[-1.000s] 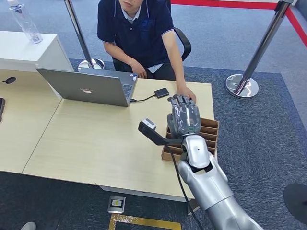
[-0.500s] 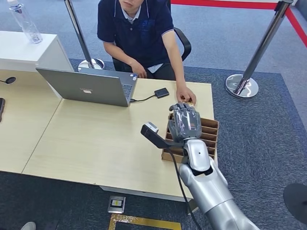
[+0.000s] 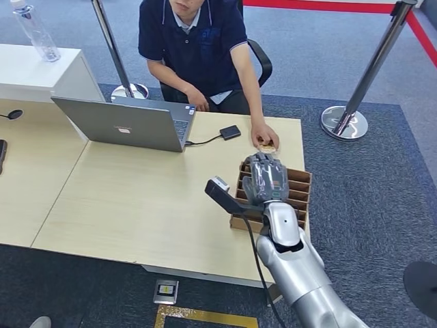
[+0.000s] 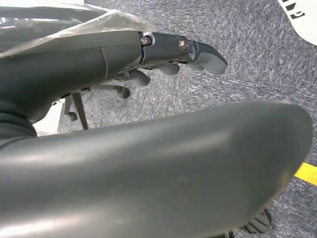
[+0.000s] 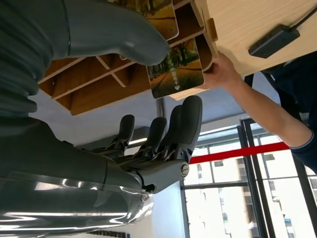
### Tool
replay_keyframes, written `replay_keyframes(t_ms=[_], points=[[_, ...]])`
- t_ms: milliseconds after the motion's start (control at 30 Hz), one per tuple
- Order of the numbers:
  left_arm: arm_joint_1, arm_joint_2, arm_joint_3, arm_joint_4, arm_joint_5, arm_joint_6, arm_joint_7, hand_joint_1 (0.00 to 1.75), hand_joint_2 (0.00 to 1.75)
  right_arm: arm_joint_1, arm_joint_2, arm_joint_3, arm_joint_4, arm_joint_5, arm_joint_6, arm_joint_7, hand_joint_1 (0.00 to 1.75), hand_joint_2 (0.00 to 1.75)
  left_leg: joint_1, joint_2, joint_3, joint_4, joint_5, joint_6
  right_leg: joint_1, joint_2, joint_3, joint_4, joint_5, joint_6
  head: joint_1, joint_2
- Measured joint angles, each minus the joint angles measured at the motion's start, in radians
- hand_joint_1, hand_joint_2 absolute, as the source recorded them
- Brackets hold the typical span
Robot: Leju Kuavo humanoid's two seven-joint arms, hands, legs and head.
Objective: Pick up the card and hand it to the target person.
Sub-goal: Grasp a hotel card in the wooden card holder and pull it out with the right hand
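Right hand [image 3: 264, 179] hovers over the card [image 5: 175, 68], fingers apart, holding nothing.

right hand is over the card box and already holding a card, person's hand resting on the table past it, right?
Not quite. The right hand is over the card box, but holds nothing: the right wrist view shows the card in its slot, fingers apart from it. The person's hand is on the table.

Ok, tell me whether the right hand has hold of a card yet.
Not yet. The right hand hangs open over the wooden holder, thumb and fingers either side of a card but apart from it.
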Motion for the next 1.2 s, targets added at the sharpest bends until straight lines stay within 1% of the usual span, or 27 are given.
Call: replay_keyframes(t_ms=[233, 633, 1200], points=[[0.0, 0.0, 0.0, 0.0, -0.002, 0.001, 0.0, 0.0, 0.0, 0.0, 0.0, -0.013, 0.027, -0.001, -0.002, 0.002, 0.77, 1.75, 0.0, 0.0, 0.0, 0.0, 0.0, 0.0, 0.0, 0.0, 0.0, 0.0, 0.0, 0.0, 0.0, 0.0], [0.0, 0.0, 0.0, 0.001, -0.002, 0.002, 0.0, 0.0, 0.0, 0.004, 0.0, -0.022, 0.056, -0.004, -0.003, 0.004, 0.85, 1.75, 0.0, 0.0, 0.0, 0.0, 0.0, 0.0, 0.0, 0.0, 0.0, 0.0, 0.0, 0.0, 0.0, 0.0], [0.0, 0.0, 0.0, 0.003, -0.002, 0.002, 0.003, 0.0, 0.0, 0.004, -0.001, -0.042, 0.084, -0.004, -0.01, 0.006, 0.83, 1.75, 0.0, 0.0, 0.0, 0.0, 0.0, 0.0, 0.0, 0.0, 0.0, 0.0, 0.0, 0.0, 0.0, 0.0]])
